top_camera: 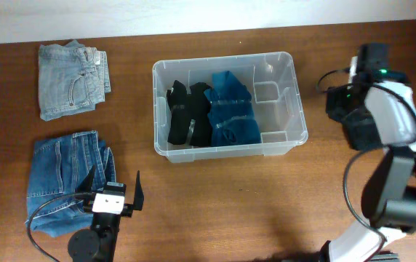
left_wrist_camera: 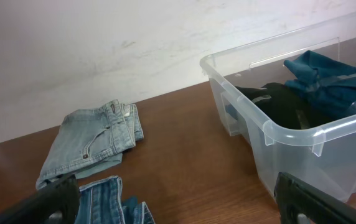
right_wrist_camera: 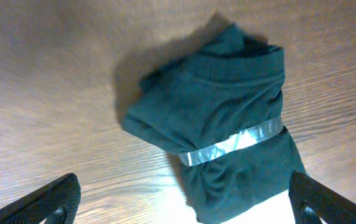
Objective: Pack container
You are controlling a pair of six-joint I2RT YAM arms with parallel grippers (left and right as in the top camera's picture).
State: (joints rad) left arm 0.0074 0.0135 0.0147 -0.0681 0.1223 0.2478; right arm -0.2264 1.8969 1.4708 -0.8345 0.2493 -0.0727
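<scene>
The clear plastic container point(top_camera: 225, 58) stands mid-table and holds a black taped clothes bundle point(top_camera: 188, 113) and a blue one point(top_camera: 231, 109). It also shows in the left wrist view point(left_wrist_camera: 290, 134). My right gripper point(right_wrist_camera: 183, 183) is wide open above a dark green rolled garment point(right_wrist_camera: 228, 118) that has a silver tape band and lies on the table. In the overhead view that gripper point(top_camera: 341, 102) is right of the container and hides the garment. My left gripper point(top_camera: 113, 191) is open and empty at the front left; its fingers point(left_wrist_camera: 178, 196) frame the edge of the darker blue jeans.
Folded light-blue jeans point(top_camera: 71, 69) lie at the back left and also show in the left wrist view point(left_wrist_camera: 94, 140). Darker blue jeans point(top_camera: 66, 178) lie at the front left beside my left gripper. The container's right compartments point(top_camera: 266, 91) hold nothing.
</scene>
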